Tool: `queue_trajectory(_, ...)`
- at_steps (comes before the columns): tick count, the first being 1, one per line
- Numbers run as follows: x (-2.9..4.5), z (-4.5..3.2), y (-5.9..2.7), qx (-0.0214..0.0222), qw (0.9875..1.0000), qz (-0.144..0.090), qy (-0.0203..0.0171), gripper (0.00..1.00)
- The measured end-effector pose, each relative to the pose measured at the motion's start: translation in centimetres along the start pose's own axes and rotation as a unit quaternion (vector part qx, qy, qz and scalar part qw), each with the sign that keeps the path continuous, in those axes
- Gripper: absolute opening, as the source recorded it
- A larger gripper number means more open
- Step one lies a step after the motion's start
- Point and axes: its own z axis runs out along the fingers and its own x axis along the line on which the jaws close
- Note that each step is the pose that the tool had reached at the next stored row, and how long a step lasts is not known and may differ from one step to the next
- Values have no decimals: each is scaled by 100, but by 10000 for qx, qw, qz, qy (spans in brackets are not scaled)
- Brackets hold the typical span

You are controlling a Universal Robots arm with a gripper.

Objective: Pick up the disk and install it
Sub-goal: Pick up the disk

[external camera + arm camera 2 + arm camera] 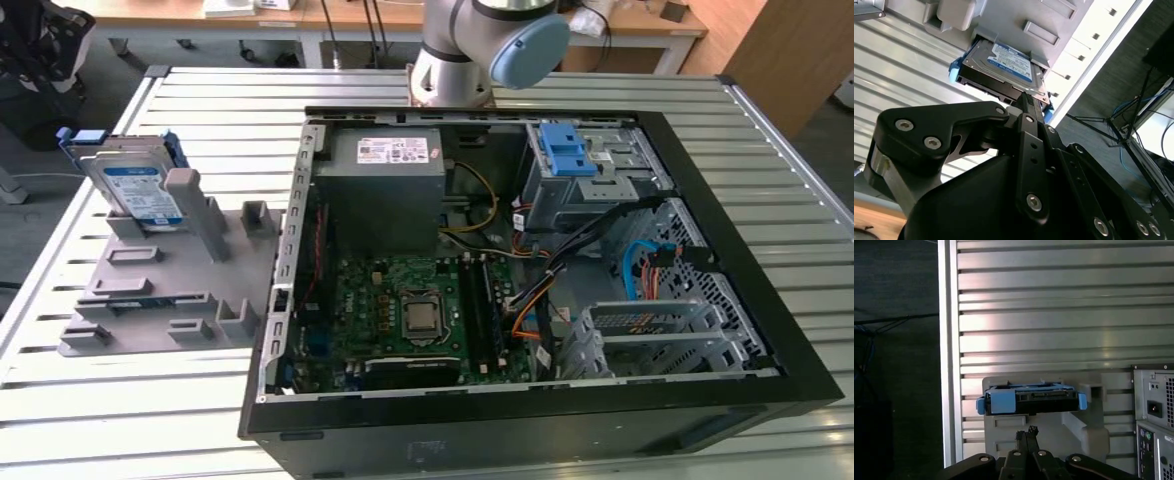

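Observation:
The disk (136, 190) stands on edge in a slot of a grey holder (160, 285) on the table, at the exterior view's left. It is silver-grey with a white and blue label and blue carrier rails. In both wrist views my gripper (1026, 434) hangs a short way off the disk (1029, 399), lined up with its narrow blue-railed edge and not touching it. The black fingers (1025, 102) lie together with nothing between them, pointing at the disk (1004, 64).
An open black computer case (747, 330) lies on the slatted metal table (200, 100), with a grey power supply (387, 175), a motherboard (414, 310) and a metal drive cage with blue latches (577, 155). The table edge (949, 365) runs close beside the holder.

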Motion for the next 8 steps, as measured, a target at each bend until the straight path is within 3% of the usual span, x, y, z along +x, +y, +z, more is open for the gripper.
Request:
queue_trajectory(4,0,2,0,0,9995,-313,13,11)
queue_trajectory(8,0,4,0,0,9977,-672,29,11)
